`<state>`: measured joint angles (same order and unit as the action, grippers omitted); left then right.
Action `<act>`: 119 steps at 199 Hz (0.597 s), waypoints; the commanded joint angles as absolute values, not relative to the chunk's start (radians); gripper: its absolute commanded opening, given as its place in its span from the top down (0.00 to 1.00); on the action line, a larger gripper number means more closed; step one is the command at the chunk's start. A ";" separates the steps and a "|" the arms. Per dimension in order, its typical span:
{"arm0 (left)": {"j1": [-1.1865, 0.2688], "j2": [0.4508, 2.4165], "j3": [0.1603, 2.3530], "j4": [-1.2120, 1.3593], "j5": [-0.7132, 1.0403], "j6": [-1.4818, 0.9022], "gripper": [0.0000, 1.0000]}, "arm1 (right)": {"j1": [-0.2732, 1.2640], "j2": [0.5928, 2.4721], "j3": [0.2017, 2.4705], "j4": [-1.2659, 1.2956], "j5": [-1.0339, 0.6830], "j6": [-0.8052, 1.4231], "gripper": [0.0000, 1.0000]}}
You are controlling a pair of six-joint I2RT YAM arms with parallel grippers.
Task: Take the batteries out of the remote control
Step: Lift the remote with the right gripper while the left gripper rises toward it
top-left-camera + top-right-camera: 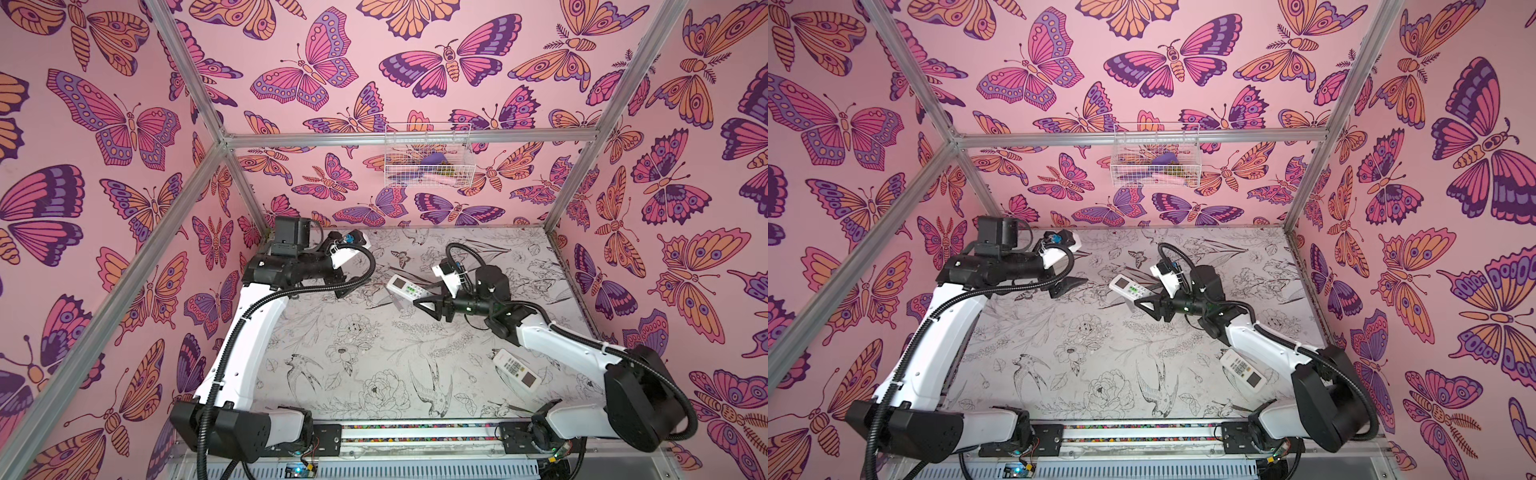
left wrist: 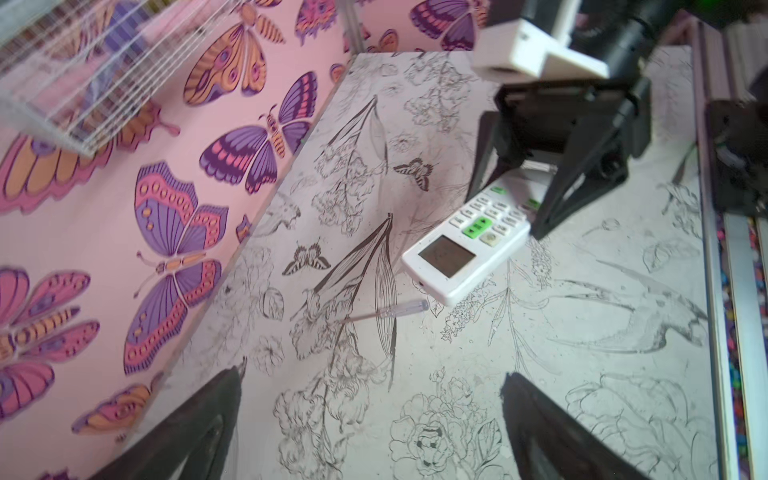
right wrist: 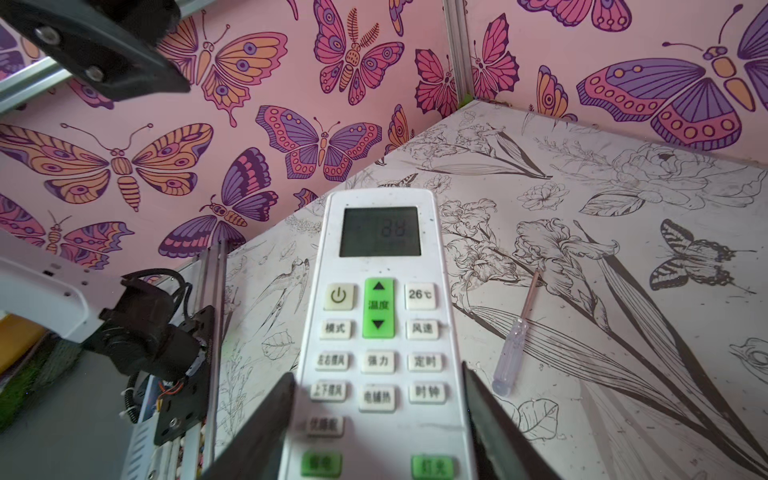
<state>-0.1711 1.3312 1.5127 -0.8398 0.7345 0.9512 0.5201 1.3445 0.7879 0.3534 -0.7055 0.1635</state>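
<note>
My right gripper point(image 1: 422, 297) point(image 3: 376, 374) is shut on the lower end of a white remote control point(image 1: 405, 286) point(image 1: 1128, 286) point(image 3: 378, 311). The remote is held above the table with its screen and green buttons facing up. In the left wrist view the remote point(image 2: 465, 245) sticks out from between the right gripper's fingers point(image 2: 540, 216). My left gripper point(image 1: 353, 286) point(image 2: 374, 374) is open and empty, to the left of the remote and apart from it. The batteries are hidden; the remote's back does not show.
A second white remote point(image 1: 517, 370) point(image 1: 1241, 370) lies on the table point(image 1: 353, 374) at the front right, beside the right arm. A clear-handled screwdriver point(image 2: 386, 311) point(image 3: 513, 353) lies on the table under the held remote. A wire basket point(image 1: 428, 156) hangs on the back wall.
</note>
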 commanded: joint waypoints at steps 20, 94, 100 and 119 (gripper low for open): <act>-0.188 1.360 1.569 -0.900 1.016 1.443 0.01 | 0.411 1.254 0.767 0.332 -0.873 0.202 0.69; -0.188 1.343 1.416 -0.922 1.066 1.847 0.01 | 0.386 1.230 0.800 0.211 -0.988 0.172 0.70; -0.188 1.339 1.399 -0.926 1.065 1.872 0.01 | 0.386 1.239 0.810 0.207 -1.011 0.167 0.70; -0.187 1.334 1.353 -0.931 1.070 1.935 0.01 | 0.386 1.263 0.824 0.211 -1.044 0.176 0.70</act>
<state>-0.1883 1.3502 1.4128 -0.8822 1.0203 1.7718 0.3920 1.2419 0.7727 0.2142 -0.9535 0.1856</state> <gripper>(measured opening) 0.994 0.590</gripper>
